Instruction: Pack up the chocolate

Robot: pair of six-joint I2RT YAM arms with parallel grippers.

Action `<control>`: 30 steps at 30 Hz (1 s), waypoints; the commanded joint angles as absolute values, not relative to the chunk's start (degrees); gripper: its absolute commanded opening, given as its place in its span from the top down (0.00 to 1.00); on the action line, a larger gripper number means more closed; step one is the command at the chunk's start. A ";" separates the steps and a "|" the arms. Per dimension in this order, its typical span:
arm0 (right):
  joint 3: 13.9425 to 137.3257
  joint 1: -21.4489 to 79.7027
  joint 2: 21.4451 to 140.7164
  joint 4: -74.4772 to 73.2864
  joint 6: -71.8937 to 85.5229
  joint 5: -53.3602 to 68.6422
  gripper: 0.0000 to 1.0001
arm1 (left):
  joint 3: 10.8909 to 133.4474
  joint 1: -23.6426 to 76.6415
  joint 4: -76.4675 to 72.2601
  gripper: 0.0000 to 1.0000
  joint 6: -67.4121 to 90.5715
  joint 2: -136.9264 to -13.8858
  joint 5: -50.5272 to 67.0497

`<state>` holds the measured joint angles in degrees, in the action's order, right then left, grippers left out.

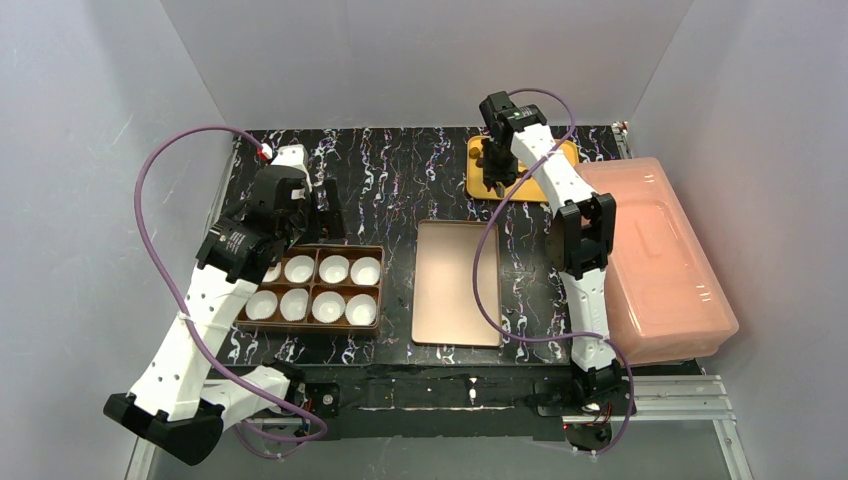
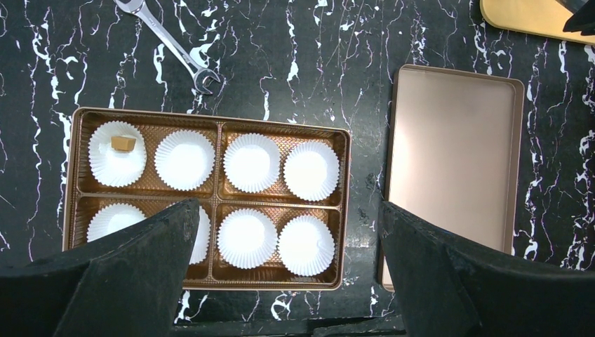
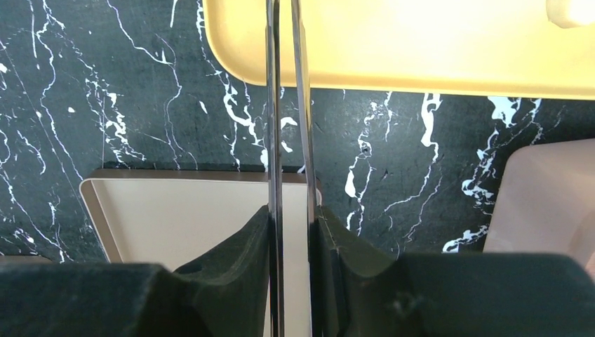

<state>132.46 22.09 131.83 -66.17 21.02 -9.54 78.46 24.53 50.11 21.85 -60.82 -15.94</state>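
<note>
A brown compartment box (image 1: pixel 380 290) holds several white paper cups. In the left wrist view the box (image 2: pixel 210 120) has one tan chocolate chunk (image 2: pixel 123 142) in its top-left cup; the other cups look empty. My left gripper (image 2: pixel 288 210) is open and empty above the box, and in the top view it (image 1: pixel 300 222) hovers over the box's far edge. My right gripper (image 1: pixel 497 165) is shut on metal tongs (image 3: pixel 288 105) at the near edge of a yellow tray (image 3: pixel 421 49). A cream chocolate piece (image 3: pixel 572 10) lies on that tray.
The flat copper-brown lid (image 1: pixel 458 282) lies between the box and the right arm. A pink plastic container (image 1: pixel 660 255) fills the right side. A steel wrench (image 2: pixel 172 45) lies beyond the box. The yellow tray (image 1: pixel 545 150) sits at the back.
</note>
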 commanded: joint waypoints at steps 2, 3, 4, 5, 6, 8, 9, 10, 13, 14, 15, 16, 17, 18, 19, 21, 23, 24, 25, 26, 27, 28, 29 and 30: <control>133.09 21.88 127.12 -66.73 20.80 -11.79 0.60 | 79.37 24.35 50.27 0.00 21.28 -60.74 -16.08; 134.34 21.88 127.54 -67.49 20.69 -12.32 0.59 | 79.43 24.35 50.32 0.01 21.20 -60.74 -16.08; 135.60 21.88 128.06 -68.31 20.65 -13.14 0.58 | 79.57 24.35 50.42 0.01 21.18 -60.76 -16.08; 136.44 21.88 128.20 -68.91 20.64 -13.96 0.57 | 79.69 24.35 50.49 0.01 21.16 -60.86 -16.17; 136.94 21.81 128.25 -69.38 20.46 -14.51 0.56 | 79.72 24.35 50.52 0.01 21.10 -60.86 -16.25; 136.10 21.63 127.59 -69.48 20.40 -15.35 0.54 | 79.63 24.35 50.43 0.00 21.04 -60.83 -16.26; 135.25 21.50 127.28 -69.35 20.44 -15.76 0.54 | 79.67 24.30 50.39 0.01 21.01 -60.90 -16.19; 134.39 21.39 126.80 -69.18 20.43 -16.19 0.54 | 79.65 24.36 50.40 0.01 21.01 -60.92 -16.11; 132.04 20.80 125.50 -68.34 20.69 -16.77 0.54 | 79.80 24.35 50.31 0.00 21.01 -61.09 -16.00; 131.51 20.64 125.23 -68.21 20.76 -16.79 0.54 | 79.80 24.32 50.29 0.00 21.01 -61.22 -16.00; 131.33 20.41 125.11 -68.31 20.79 -16.81 0.54 | 79.86 24.34 50.19 0.00 21.03 -61.24 -15.92; 131.36 20.23 125.15 -68.51 20.81 -16.92 0.54 | 79.91 24.35 50.17 0.00 21.03 -61.30 -15.79; 131.33 20.15 125.16 -68.60 20.81 -17.10 0.54 | 79.95 24.35 50.15 0.01 21.01 -61.40 -15.74; 131.31 20.13 125.07 -68.69 20.75 -17.44 0.54 | 79.93 24.35 50.12 0.00 21.08 -61.40 -15.66; 131.19 20.06 125.00 -68.60 20.82 -17.77 0.54 | 79.96 24.35 50.12 0.01 21.09 -61.36 -15.65; 131.07 19.89 124.90 -68.49 20.67 -17.82 0.53 | 79.95 24.35 50.18 0.01 21.18 -61.51 -15.58; 131.49 19.76 125.12 -68.68 20.64 -17.70 0.53 | 79.89 24.35 50.12 0.00 21.18 -61.51 -15.49; 131.63 19.70 125.09 -68.88 20.59 -17.63 0.53 | 79.89 24.32 50.20 0.00 21.23 -61.50 -15.47; 131.49 19.73 124.92 -68.78 20.61 -17.40 0.53 | 79.93 24.36 50.13 0.00 21.25 -61.49 -15.55; 131.25 19.74 124.62 -68.65 20.72 -17.33 0.53 | 79.91 24.35 50.18 0.00 21.19 -61.50 -15.56; 130.90 19.69 124.25 -68.41 20.63 -17.36 0.53 | 79.96 24.36 50.12 0.00 21.18 -61.52 -15.60; 130.53 19.69 123.93 -68.20 20.57 -17.65 0.53 | 79.95 24.35 50.11 0.00 21.18 -61.46 -15.58; 130.30 19.69 123.71 -68.11 20.55 -18.06 0.52 | 79.94 24.35 50.10 0.01 21.26 -61.54 -15.44; 130.19 19.61 123.62 -68.04 20.50 -18.33 0.52 | 79.98 24.35 50.12 0.01 21.27 -61.56 -15.32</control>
<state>130.98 19.84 128.42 -68.60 20.80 -16.43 78.48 24.53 50.09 21.61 -61.58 -15.59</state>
